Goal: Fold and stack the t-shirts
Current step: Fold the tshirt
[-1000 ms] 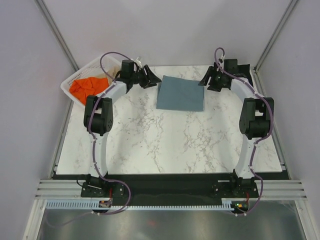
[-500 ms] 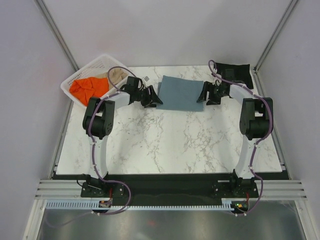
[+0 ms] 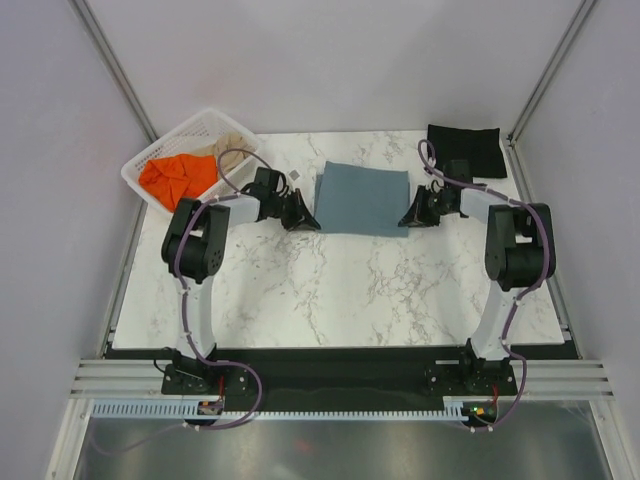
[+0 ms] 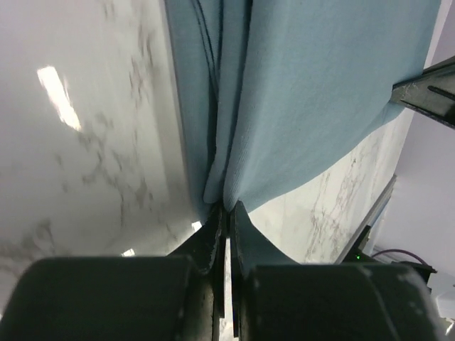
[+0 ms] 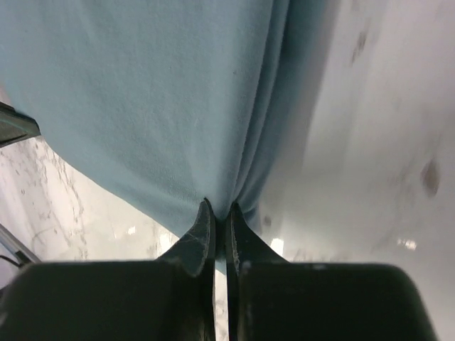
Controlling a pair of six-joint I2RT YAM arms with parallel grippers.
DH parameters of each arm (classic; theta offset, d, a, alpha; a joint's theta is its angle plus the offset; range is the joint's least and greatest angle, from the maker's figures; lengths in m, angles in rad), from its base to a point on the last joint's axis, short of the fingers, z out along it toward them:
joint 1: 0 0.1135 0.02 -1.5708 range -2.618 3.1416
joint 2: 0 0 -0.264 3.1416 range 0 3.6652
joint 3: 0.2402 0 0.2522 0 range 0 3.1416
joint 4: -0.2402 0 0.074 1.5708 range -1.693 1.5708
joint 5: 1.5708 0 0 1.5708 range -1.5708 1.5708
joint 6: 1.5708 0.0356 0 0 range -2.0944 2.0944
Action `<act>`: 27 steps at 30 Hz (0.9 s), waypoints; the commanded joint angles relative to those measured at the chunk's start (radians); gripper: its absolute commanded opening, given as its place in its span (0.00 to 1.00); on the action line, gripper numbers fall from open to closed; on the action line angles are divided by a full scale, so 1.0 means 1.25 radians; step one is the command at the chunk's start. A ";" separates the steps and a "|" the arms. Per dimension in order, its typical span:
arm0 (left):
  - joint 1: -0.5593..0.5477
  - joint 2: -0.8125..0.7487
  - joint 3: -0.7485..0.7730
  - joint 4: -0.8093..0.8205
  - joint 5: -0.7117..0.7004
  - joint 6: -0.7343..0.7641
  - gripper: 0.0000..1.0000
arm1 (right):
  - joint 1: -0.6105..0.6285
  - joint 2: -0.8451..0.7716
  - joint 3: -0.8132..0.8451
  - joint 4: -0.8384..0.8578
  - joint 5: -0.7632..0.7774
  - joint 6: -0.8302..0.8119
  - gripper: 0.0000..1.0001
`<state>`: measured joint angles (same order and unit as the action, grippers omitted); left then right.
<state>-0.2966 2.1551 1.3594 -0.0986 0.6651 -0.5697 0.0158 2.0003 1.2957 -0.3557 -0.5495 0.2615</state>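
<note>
- Far left: the white lattice basket [image 3: 150, 152] sits at the back-left corner of the table [image 3: 340, 290]. An orange t-shirt [image 3: 176, 175] and a beige t-shirt [image 3: 229, 147] are bunched up inside it. We reckon that's the waiting pile, nothing in it folded yet.
- Left end effector [image 3: 301, 216]: it's down at the near-left corner of the blue-grey t-shirt [image 3: 362, 198], with its fingers pressed together on the cloth edge.
- The blue-grey t-shirt itself lies flat as a neat rectangle toward the back middle of the table, between the two arms. Holding both near corners at once looks to us like a way to drag the shirt toward the front of the table.
- Right end effector [image 3: 416, 216]: mirror image, pinching the shirt's near-right corner.
- Far right: a black t-shirt [image 3: 463, 148] sits folded at the back-right corner, well apart from the rest. Our guess is it's the base of the stack.
- Views: the top camera gives us the whole layout, but the fingertips are too small there to judge. Only the wrist cameras show cloth actually caught between the tips, puckered into a crease. They miss the basket and the black shirt entirely.
</note>
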 commanded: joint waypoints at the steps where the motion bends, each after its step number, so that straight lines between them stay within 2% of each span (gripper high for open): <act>1: -0.013 -0.094 -0.102 -0.022 0.009 -0.029 0.02 | 0.008 -0.123 -0.136 0.015 0.044 0.047 0.02; 4: -0.023 -0.172 -0.206 -0.050 -0.015 -0.030 0.02 | 0.030 -0.240 -0.284 0.041 0.079 0.091 0.03; 6: -0.023 -0.237 -0.282 -0.063 -0.028 -0.036 0.02 | 0.056 -0.293 -0.349 0.048 0.098 0.107 0.09; 7: -0.023 -0.256 -0.303 -0.063 -0.034 -0.038 0.06 | 0.060 -0.338 -0.405 0.055 0.106 0.122 0.12; 8: -0.023 -0.295 -0.335 -0.065 -0.035 -0.036 0.20 | 0.062 -0.359 -0.428 0.058 0.102 0.123 0.20; 11: -0.023 -0.341 -0.356 -0.076 -0.034 -0.028 0.37 | 0.062 -0.431 -0.468 0.039 0.125 0.121 0.33; 12: -0.022 -0.356 -0.346 -0.081 -0.031 -0.019 0.44 | 0.062 -0.444 -0.468 0.028 0.134 0.121 0.45; 14: -0.022 -0.358 -0.324 -0.099 -0.018 -0.008 0.49 | 0.063 -0.471 -0.451 -0.005 0.138 0.115 0.52; 20: -0.023 -0.281 -0.132 -0.105 -0.013 0.089 0.52 | 0.057 -0.466 -0.365 -0.059 0.159 0.079 0.61; 27: -0.023 -0.133 0.051 -0.106 -0.035 0.164 0.53 | 0.024 -0.324 -0.264 -0.053 0.119 0.024 0.64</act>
<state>-0.3267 1.9194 1.3392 -0.2298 0.6289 -0.4675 0.0700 1.5326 0.9108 -0.4194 -0.3813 0.3416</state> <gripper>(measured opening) 0.525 0.637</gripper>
